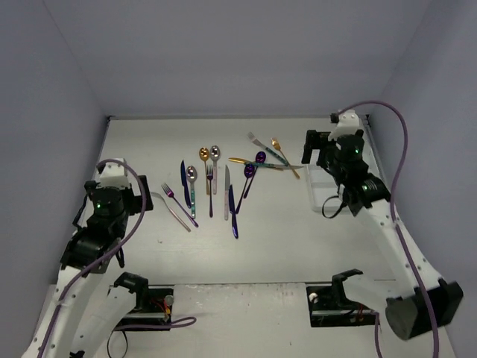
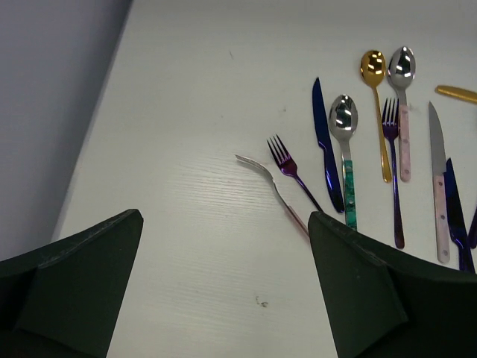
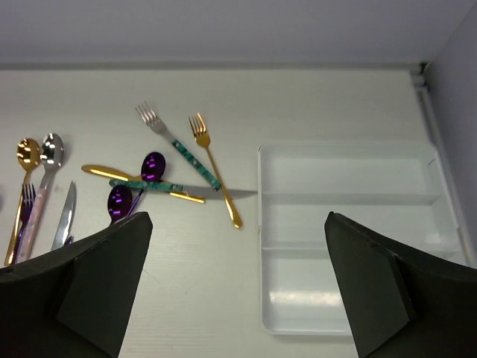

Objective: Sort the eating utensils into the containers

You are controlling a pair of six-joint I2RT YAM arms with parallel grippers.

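The eating utensils lie loose across the middle of the table (image 1: 261, 224). A silver fork (image 2: 261, 173), a purple fork (image 2: 292, 170), a dark blue knife (image 2: 325, 142) and a teal-handled spoon (image 2: 344, 123) lie ahead and right of my open left gripper (image 2: 225, 224), which holds nothing. A gold fork (image 3: 209, 149), a teal-handled knife (image 3: 186, 189) and two purple spoons (image 3: 153, 165) lie crossed just left of the white container tray (image 3: 262, 224). All three of its compartments are bare. My right gripper (image 3: 238, 220) hangs open above the tray's left edge.
Grey walls close the table on the left, back and right. The tray (image 1: 317, 195) sits near the right wall, partly under the right arm (image 1: 350, 168). The left arm (image 1: 112, 198) is at the table's left side. Cables loop from both arms.
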